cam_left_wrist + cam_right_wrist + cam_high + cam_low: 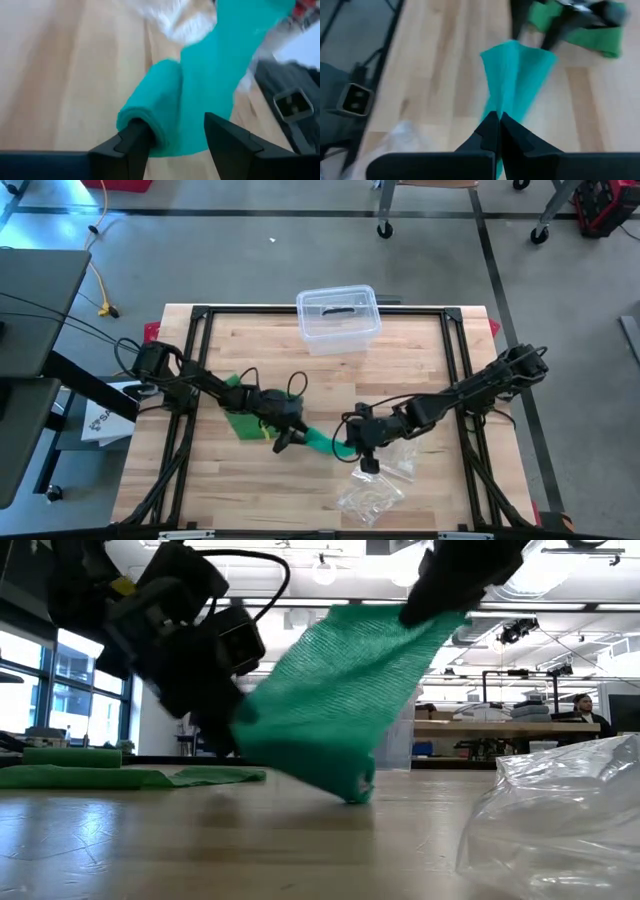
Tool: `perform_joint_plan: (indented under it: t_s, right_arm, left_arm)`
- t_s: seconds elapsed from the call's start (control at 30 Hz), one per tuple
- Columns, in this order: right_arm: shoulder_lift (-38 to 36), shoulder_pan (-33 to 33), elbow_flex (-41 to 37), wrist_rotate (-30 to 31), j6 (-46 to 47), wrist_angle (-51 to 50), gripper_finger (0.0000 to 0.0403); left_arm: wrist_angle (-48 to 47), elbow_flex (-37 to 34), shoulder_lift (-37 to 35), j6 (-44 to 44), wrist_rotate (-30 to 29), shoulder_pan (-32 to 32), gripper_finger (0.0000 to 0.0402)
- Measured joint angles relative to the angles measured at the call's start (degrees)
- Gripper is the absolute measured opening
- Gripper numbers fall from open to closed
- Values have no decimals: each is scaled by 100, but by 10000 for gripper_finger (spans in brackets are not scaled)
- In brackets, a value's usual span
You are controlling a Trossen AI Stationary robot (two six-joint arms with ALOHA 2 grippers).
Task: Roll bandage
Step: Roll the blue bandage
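Note:
A teal-green bandage (322, 440) stretches between my two grippers near the table's middle. Its rolled end (150, 107) lies by my left gripper (182, 140), which stands open with the roll and the loose strip between its fingers. My right gripper (497, 127) is shut on the strip's other end, higher up. In the low view the bandage (340, 690) slopes down from the right gripper, and its lowest part (355, 790) rests on the tabletop. A second green bandage (238, 418) lies flat on the table under the left arm. My left gripper's one fingertip (136, 137) meets the near end of the roll (145, 122), whose edge laps over it; the other finger (227, 142) stands clear beside the strip. My right gripper pinches the gathered strip (506, 107) between its two shut fingers, slanting down from the table's right. The strip fans out and slopes away toward the left gripper.
Crumpled clear plastic bags (378, 485) lie just near of the right gripper and fill the low view's right (560, 820). A clear lidded box (338, 320) stands at the table's far edge. Bare wood lies to the near left (210, 490).

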Motion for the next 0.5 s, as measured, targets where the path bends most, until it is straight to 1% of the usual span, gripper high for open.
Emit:
perform_joint_plan:
  t_s: [0.13,0.37,0.4,0.5]
  right_arm:
    - [0,-6,0,-101,-48,103,0]
    - [0,-23,0,-85,64,-22,0]
    - [0,-30,2,-13,164,-97,0]
    - [0,-74,2,453,640,-553,0]
  left_arm:
    - [386,0,-1,-44,34,107,191]
    - [265,0,-2,-2,307,162,200]
    - [214,0,-2,15,316,151,200]
    - [73,0,-2,102,323,110,201]
